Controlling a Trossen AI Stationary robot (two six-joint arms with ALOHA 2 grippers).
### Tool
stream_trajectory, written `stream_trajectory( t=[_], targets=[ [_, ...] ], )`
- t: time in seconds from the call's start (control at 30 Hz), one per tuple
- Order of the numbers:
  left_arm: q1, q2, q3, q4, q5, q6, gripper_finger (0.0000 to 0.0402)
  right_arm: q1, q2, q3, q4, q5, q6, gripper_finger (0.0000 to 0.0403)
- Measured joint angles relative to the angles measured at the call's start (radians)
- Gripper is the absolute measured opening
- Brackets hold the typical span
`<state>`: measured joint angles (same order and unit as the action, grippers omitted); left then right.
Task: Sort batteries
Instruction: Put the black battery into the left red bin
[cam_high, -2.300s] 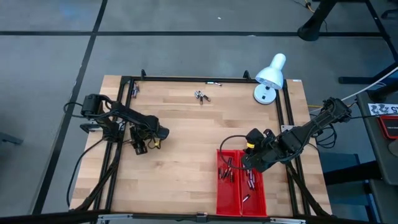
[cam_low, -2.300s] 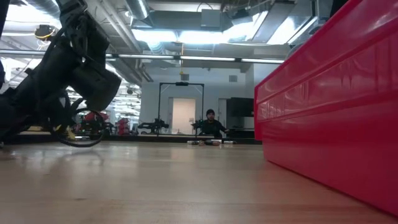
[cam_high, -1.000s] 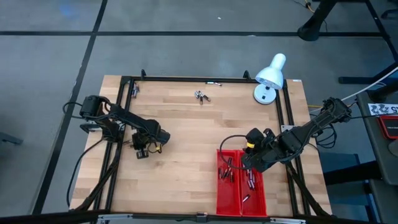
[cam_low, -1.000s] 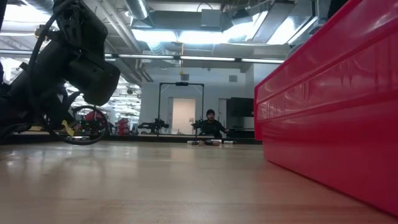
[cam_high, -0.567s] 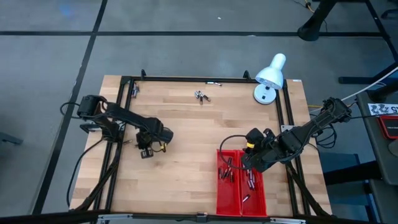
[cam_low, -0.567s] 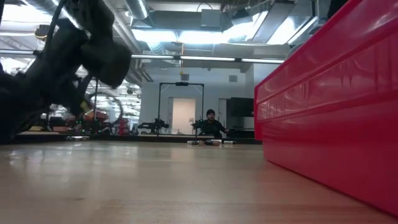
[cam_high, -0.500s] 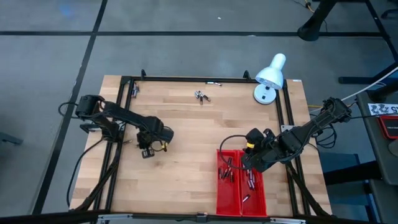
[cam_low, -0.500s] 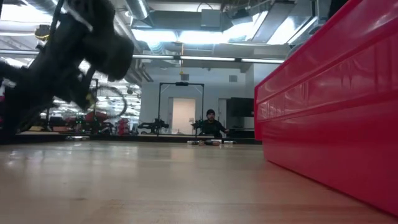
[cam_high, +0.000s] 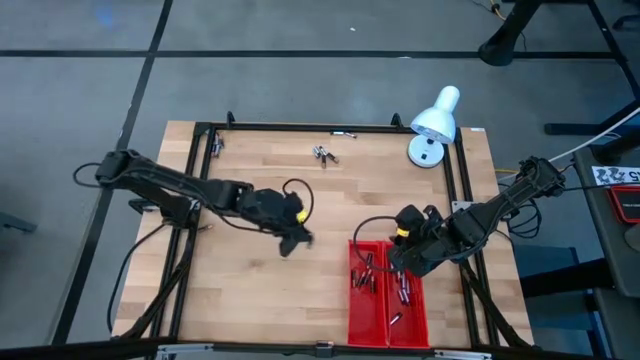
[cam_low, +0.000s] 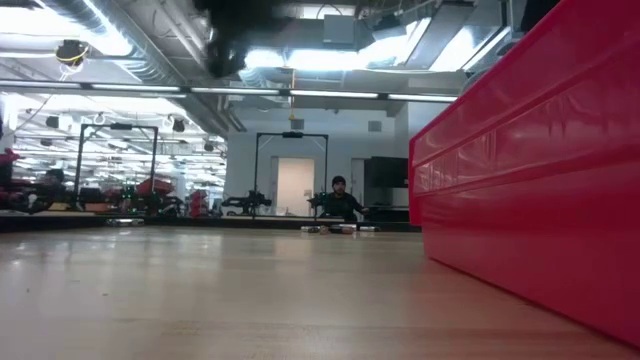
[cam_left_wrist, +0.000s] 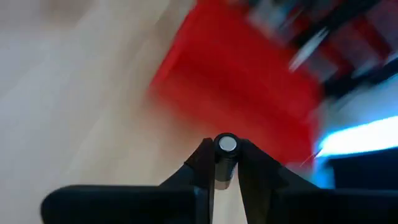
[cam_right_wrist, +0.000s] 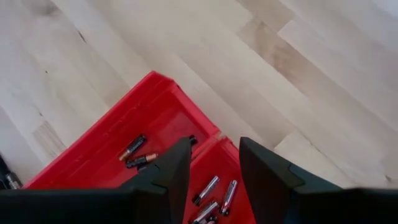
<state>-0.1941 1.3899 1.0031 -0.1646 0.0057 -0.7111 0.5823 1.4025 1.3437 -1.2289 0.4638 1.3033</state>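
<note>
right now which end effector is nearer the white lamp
Right. The right end effector hovers over the red tray, below the white lamp; the left end effector is farther, mid-table.

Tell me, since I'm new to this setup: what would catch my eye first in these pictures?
The red tray at the table's near right edge stands out, its two compartments scattered with small batteries. The left end effector, out over the middle of the wooden table beside the tray, grips a single battery. The right end effector hangs open above the tray, and a white lamp sits at the far right corner.
</note>
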Motion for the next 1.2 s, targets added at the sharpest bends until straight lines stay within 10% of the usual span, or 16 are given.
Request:
stream_trajectory(
  t=[0.43, 0.83, 1.2],
  targets=[
    [-0.02, 0.298, 0.025, 0.648, -0.024, -0.139, 0.0041, 0.0, -0.004, 0.0, -0.037, 0.038, 0.001, 0.0138],
    [-0.029, 0.494, 0.372, 0.296, 0.014, -0.014, 0.0044, 0.0, -0.055, 0.0, -0.108, 0.032, 0.002, 0.0138],
    [-0.026, 0.594, 0.435, 0.207, 0.013, -0.022, 0.0048, 0.001, -0.064, 0.0, -0.202, 0.041, -0.012, 0.0138]
  ],
)
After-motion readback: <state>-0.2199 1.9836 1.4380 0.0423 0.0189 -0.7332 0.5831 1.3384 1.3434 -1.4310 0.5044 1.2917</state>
